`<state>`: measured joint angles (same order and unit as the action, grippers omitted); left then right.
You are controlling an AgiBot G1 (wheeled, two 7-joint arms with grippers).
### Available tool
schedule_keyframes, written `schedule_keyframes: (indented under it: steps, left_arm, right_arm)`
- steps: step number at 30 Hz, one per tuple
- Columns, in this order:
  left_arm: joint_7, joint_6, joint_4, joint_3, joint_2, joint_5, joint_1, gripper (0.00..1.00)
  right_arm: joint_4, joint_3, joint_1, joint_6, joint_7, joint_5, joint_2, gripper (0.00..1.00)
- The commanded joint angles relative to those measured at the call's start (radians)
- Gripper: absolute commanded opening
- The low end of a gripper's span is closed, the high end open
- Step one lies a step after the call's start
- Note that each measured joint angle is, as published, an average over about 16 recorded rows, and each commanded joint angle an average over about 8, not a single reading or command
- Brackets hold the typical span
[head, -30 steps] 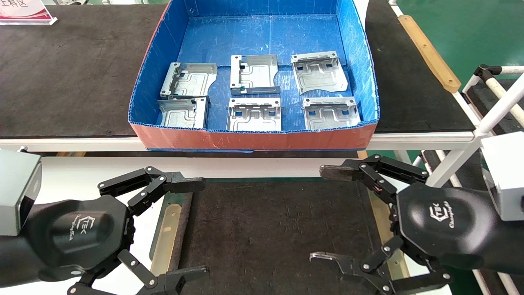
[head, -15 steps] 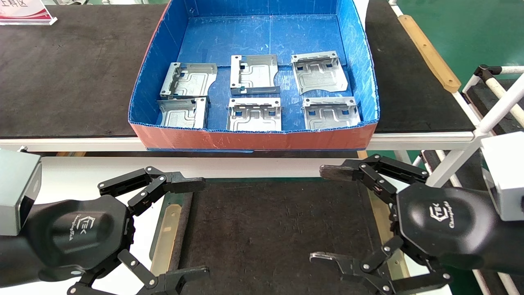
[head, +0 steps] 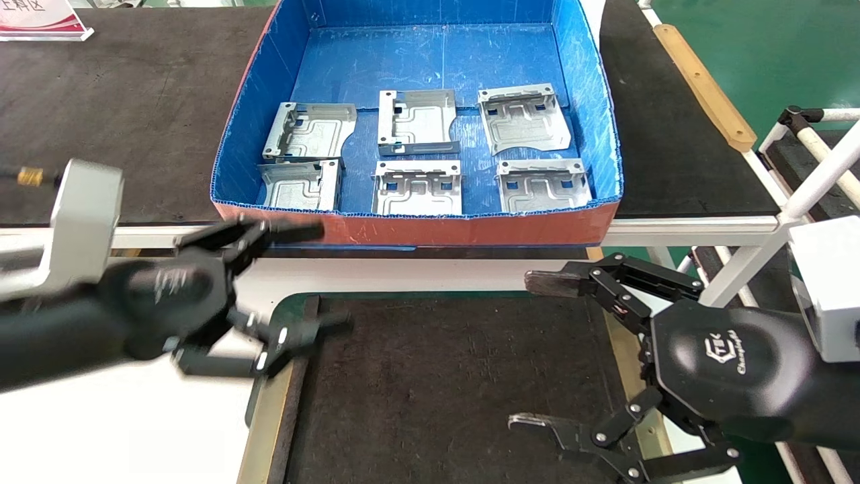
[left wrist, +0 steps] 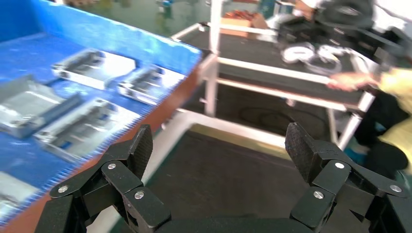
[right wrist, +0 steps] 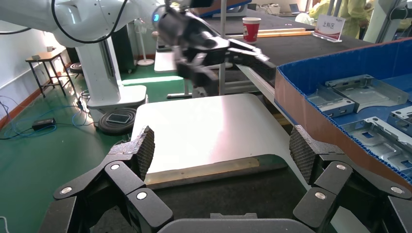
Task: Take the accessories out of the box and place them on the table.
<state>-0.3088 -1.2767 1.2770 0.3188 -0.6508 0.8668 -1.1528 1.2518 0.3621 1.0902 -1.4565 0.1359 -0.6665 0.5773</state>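
White and rounded at its corner, the near counter [head: 134, 430] carries an inset dark felt mat [head: 430, 383] edged in green with tan wooden strips. Beyond it runs a dark-topped bench [head: 121, 114] with a white front rail, and on that bench sits the box [head: 416, 228], blue inside and orange-red on its outer wall.

All six accessories lie inside the box in two rows of three. In the far row are the far-left plate [head: 309, 131], the far-middle plate [head: 416, 122] and the far-right plate [head: 524, 117]. In the near row, close behind the front wall, are the near-left plate [head: 299, 185], the near-middle plate [head: 418, 188] and the near-right plate [head: 543, 185]. The two left plates sit touching or nearly so; the others lie apart from one another.

The left tool [head: 302, 282] hangs above the near counter's far edge, just in front of the box's front wall at its left end, with its fingers spread wide and nothing between them. In the left wrist view the same tool [left wrist: 221, 145] shows both pads apart over the mat, the box and plates off to one side.

The right tool [head: 531, 353] hovers over the right part of the felt mat, fingers likewise spread and empty; its wrist view [right wrist: 221, 150] shows the open pads above the counter.
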Motion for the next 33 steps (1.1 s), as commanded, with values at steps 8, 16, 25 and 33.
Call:
schedule_keyframes:
  steps: [8, 16, 25, 33]
  left_arm:
    - [-0.108, 0.16, -0.026, 0.06, -0.085, 0.132, -0.104, 1.0]
    - [-0.146, 0.244, -0.101, 0.119, -0.183, 0.25, -0.209, 1.0]
    - [-0.174, 0.336, -0.236, 0.185, -0.3, 0.384, -0.325, 1.0]
    - [-0.178, 0.453, -0.381, 0.232, -0.431, 0.491, -0.414, 1.0]
  right_arm:
    - [0.0, 0.0, 0.0, 0.0, 0.0, 0.0, 0.0, 1.0]
    - [0.0, 0.0, 0.0, 0.0, 0.0, 0.0, 0.0, 1.0]
    - [0.0, 0.0, 0.0, 0.0, 0.0, 0.0, 0.0, 1.0]
    - [0.0, 0.0, 0.0, 0.0, 0.0, 0.0, 0.0, 1.0]
